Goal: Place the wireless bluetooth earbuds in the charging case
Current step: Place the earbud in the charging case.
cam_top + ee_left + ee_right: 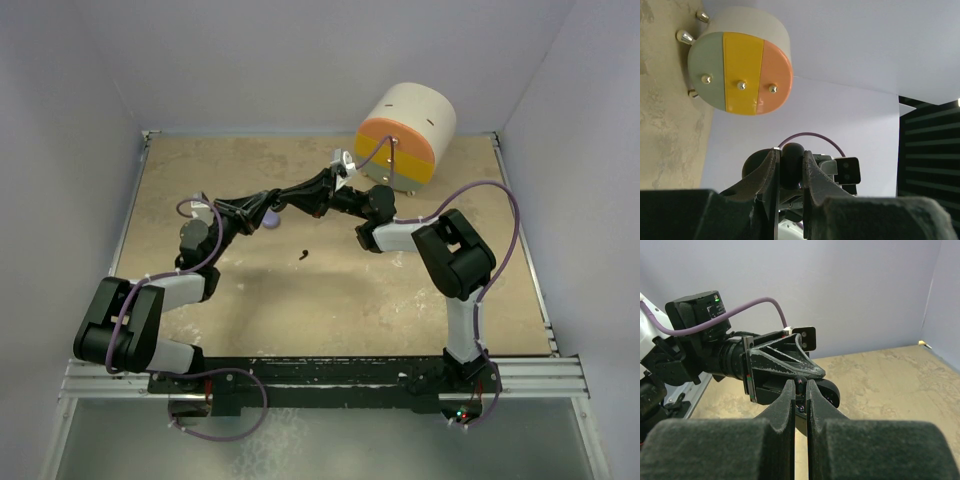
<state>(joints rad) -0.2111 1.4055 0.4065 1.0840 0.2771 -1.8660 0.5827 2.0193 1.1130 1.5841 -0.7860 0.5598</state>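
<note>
- Left gripper (790,154) jaws are clamped on a dark rounded puck, which I read as the charging case (791,170), held up off the table. Right gripper (800,385) jaws are pressed nearly together, tips just beside that case. Can't tell if a bud sits between them.
- One small black earbud (302,255) lies loose mid-table (420,310), on the near side of the two grippers.
- Step, my read: insertion, with the case presented in mid-air.
- Next move calls for the right tips lined up on the case socket and a straight push, with no shove against the left grip. If the tips are empty, go down for the loose bud first.
- Top view only: the loose bud, plus a lavender piece (270,215) half under the left arm. Unclear what it is.
- Left wrist: the clamp itself, and the far-right drum (740,70) with three colour bands on its face.
- Right wrist only: how close the tips are to the case.
</note>
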